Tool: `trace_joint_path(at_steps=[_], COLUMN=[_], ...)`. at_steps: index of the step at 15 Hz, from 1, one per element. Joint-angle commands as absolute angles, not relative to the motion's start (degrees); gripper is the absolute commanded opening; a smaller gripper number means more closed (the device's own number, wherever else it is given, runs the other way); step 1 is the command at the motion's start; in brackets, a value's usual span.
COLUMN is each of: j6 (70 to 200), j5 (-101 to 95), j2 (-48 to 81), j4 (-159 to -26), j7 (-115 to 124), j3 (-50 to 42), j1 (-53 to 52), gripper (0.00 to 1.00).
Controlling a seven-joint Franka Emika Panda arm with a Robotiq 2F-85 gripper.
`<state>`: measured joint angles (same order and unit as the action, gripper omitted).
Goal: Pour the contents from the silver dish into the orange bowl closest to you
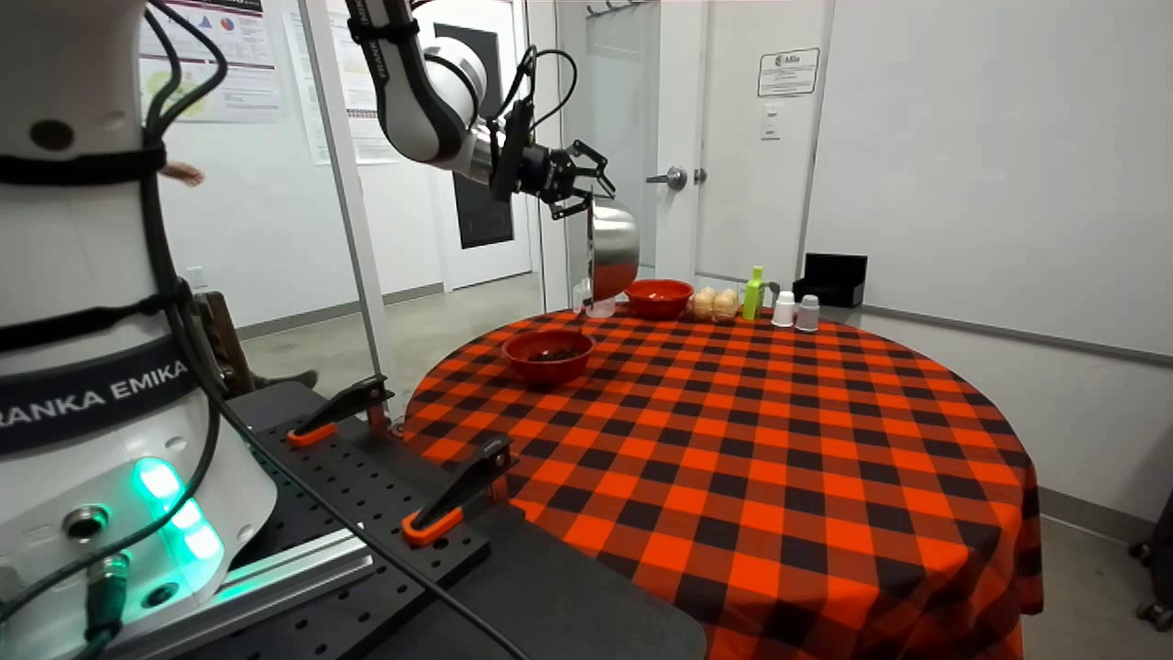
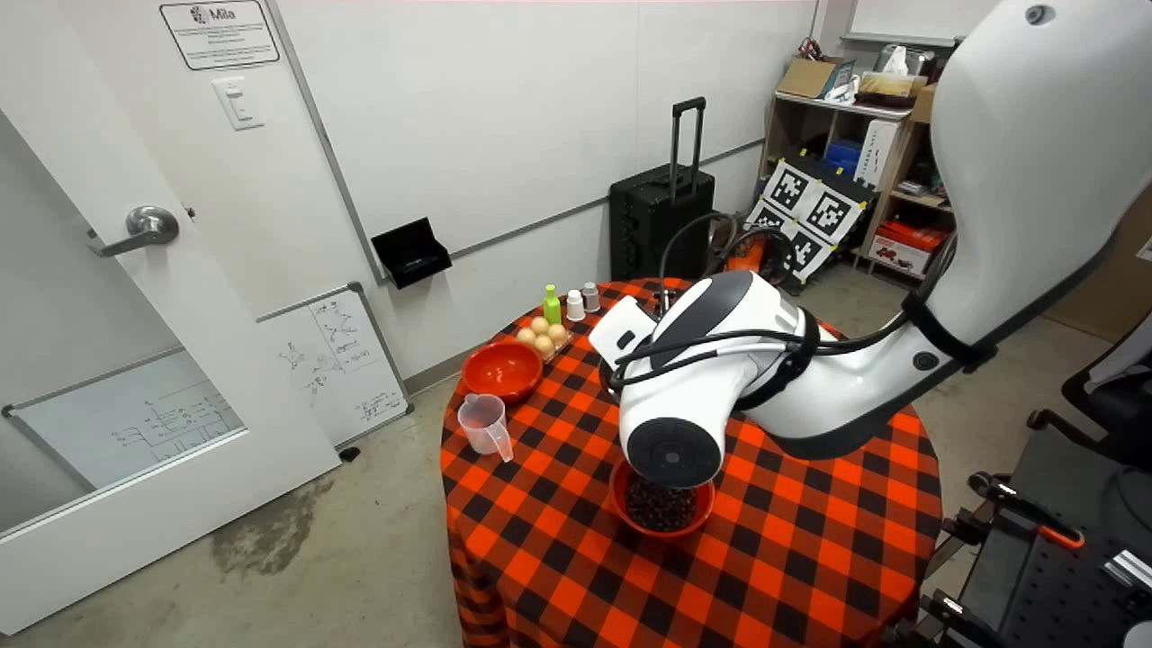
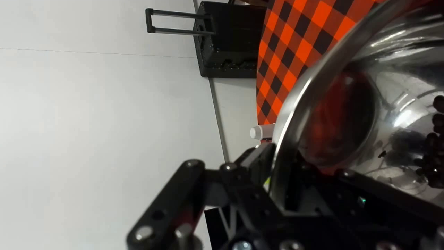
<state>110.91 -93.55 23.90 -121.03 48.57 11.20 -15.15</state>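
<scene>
While your gripper [image 1: 601, 194], in an exterior view, clasps the silver dish [image 1: 616, 249] by its rim, tipped on edge and higher than the nearer orange bowl [image 1: 550, 372], you are probably mid-pour. In an exterior view, dark pieces [image 2: 660, 508] lie in that bowl, partly behind the arm [image 2: 837, 396]. In the wrist view, others sit inside the dish, so next you likely need more tilt.

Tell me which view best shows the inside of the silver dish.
The wrist view: it looks into the dish, onto dark pieces. In an exterior view mostly its outside shows; in an exterior view the arm hides it.
</scene>
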Motion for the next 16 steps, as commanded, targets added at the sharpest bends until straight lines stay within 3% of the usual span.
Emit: trace_joint_path(at_steps=[1, 16], j6=[108.07, 106.19], j5=[-94.99, -95.24], j2=[22.63, 20.51], j4=[-122.72, -126.06], j7=[49.92, 49.58], j3=[12.19, 14.64], j1=[-15.51, -15.75], gripper=[0.02, 0.02])
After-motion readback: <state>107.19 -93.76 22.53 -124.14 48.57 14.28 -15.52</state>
